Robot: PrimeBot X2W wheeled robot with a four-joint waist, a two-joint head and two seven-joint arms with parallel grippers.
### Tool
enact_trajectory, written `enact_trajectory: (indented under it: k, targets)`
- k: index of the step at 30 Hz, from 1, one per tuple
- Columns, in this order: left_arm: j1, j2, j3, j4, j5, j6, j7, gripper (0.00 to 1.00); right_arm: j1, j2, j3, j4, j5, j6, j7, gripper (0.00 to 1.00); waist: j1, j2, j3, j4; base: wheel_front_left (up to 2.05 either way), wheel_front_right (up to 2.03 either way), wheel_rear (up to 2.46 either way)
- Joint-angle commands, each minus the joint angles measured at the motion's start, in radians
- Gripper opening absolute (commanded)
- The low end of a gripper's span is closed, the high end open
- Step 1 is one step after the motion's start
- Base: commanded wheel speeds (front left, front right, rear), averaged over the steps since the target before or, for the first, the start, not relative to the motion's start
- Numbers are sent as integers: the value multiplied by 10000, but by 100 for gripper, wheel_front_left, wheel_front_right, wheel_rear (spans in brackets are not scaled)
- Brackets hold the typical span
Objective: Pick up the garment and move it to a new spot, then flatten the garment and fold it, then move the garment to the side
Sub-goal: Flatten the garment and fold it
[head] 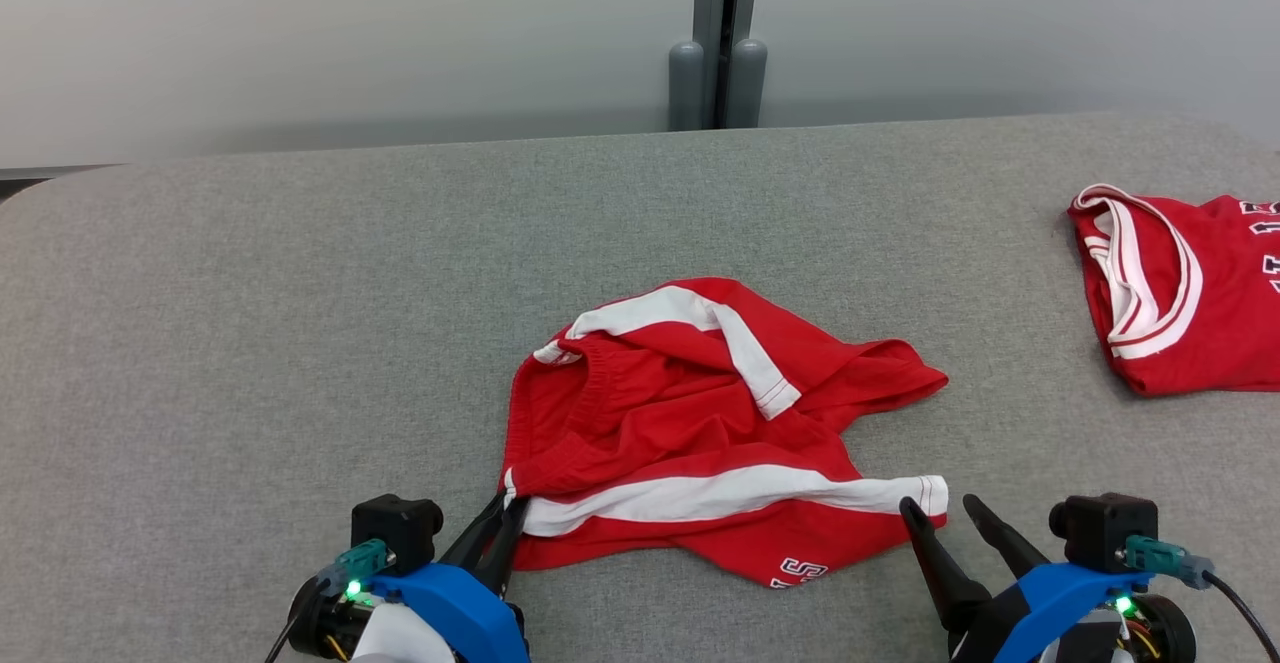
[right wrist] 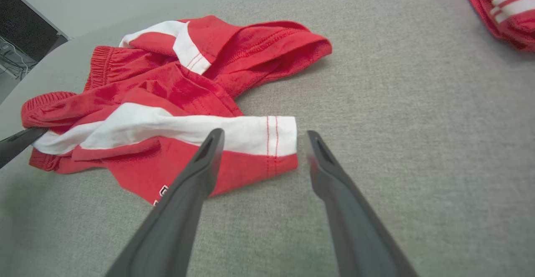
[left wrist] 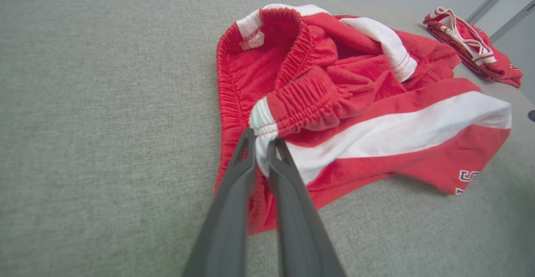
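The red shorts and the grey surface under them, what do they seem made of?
Red shorts: soft matte knit, probably cotton; limp crumples, gathered elastic waistband. Grey surface: seemingly woven or felt-like covering; fine flecked texture, no shine.

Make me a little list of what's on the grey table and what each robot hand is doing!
garment: red shorts with white stripes, crumpled in the middle
left hand: shut on the shorts' waistband end
right hand: open at the shorts' hem corner, not gripping
other garment: red jersey, far right
table: grey, cloth-covered
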Motion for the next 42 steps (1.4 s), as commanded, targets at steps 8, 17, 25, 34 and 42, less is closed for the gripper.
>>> enact_trajectory:
  k: [8,17,25,34,42]
  targets:
    - [7,98,-77,-190,-13,-9,1,0,-957,-22,-46,1159,296,5,426,100,-1,0,-32,143,0,0,0]
    - [121,131,-97,-295,-110,45,-28,0,-1360,-23,399,1925,367,5,606,100,-1,0,-134,159,0,0,0]
    - [185,153,-121,-366,-215,41,-9,0,-1591,-22,831,2127,300,5,300,100,-1,0,-179,148,0,0,0]
    - [173,171,-168,-362,-265,27,5,0,-2021,-24,952,2479,203,5,386,100,-1,0,-175,209,0,0,0]
    - [164,182,-193,-286,-337,-14,1,0,-2299,-22,1244,2727,-23,5,1101,0,-1,0,-219,230,0,0,0]
